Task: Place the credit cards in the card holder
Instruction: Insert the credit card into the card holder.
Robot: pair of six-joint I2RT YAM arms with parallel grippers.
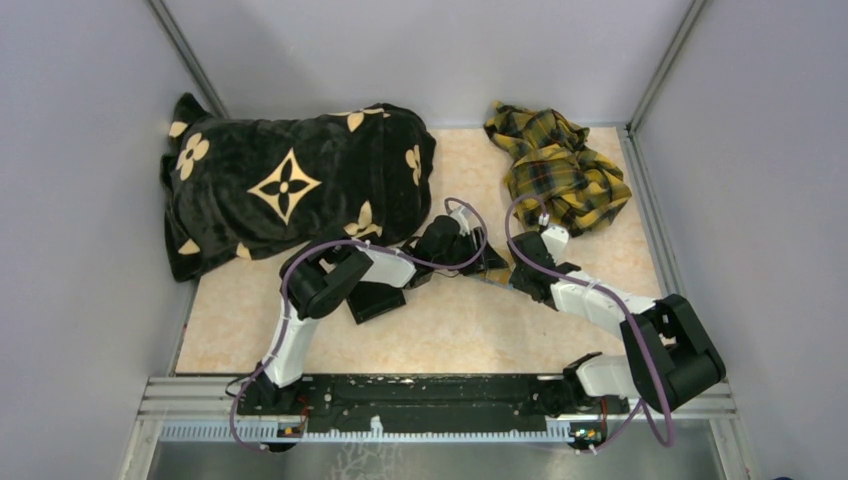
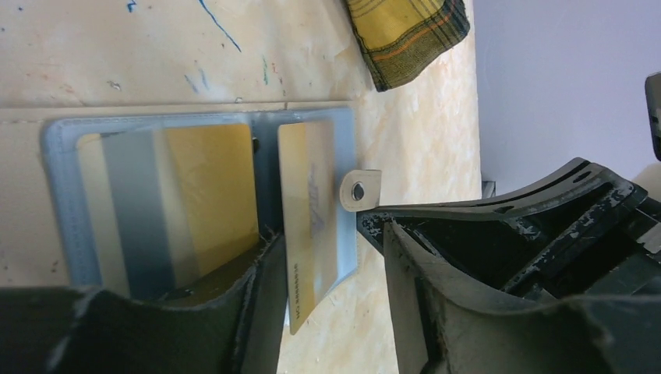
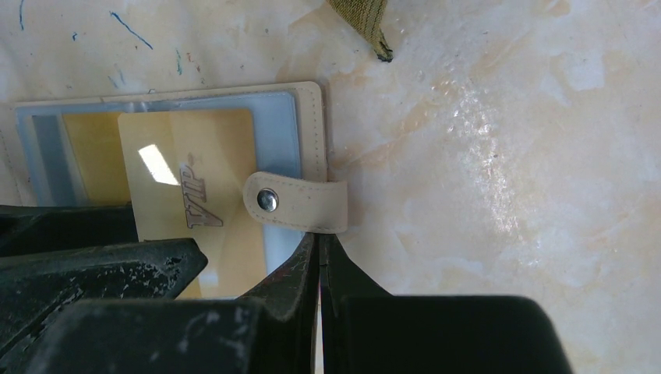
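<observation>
The tan card holder (image 3: 312, 117) lies open on the table, its clear sleeves facing up. One gold credit card (image 2: 195, 195) sits inside the left sleeve. A second gold card (image 2: 308, 226), marked VIP (image 3: 195, 195), is partly in the right sleeve, and one end sticks out. My left gripper (image 2: 331, 312) is open around that end, and the card rests against its left finger (image 2: 257, 312). My right gripper (image 3: 319, 245) is shut, its tips touching the edge of the snap tab (image 3: 300, 204). In the top view both grippers (image 1: 470, 248) (image 1: 522, 268) hide the holder.
A black blanket with gold flowers (image 1: 290, 185) fills the back left. A yellow plaid cloth (image 1: 555, 165) lies at the back right, close to the holder. A black rectangular tray (image 1: 375, 300) sits under the left arm. Grey walls enclose the table.
</observation>
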